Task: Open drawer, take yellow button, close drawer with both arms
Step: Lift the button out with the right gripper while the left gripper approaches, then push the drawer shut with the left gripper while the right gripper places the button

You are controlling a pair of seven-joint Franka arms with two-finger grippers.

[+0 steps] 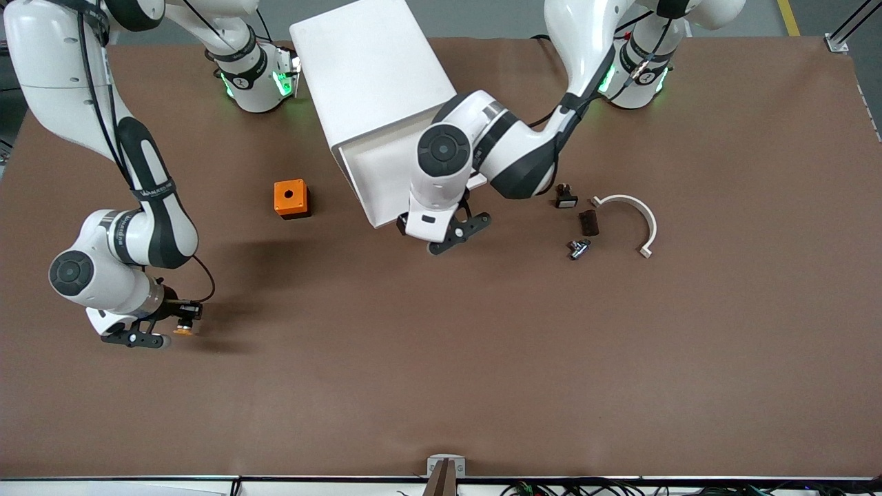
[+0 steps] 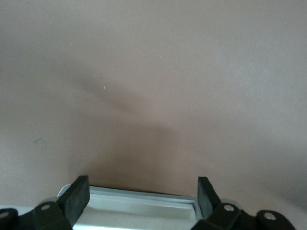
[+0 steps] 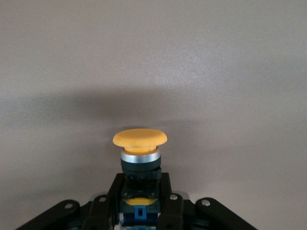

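Robotics lab bench: two white Franka arms [image 1: 117,207] bolted along a brown-covered table [image 1: 441,386], green status lights at their bases, cables along the table edge, aluminium framing post [image 1: 844,31] at a corner, grey floor with yellow line.

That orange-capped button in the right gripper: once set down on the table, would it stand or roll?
The button has a wide round cap over a narrower black body, so it would probably tip and roll in an arc. It looks rigid and light. The right gripper pinches only the body, so it could twist if bumped.
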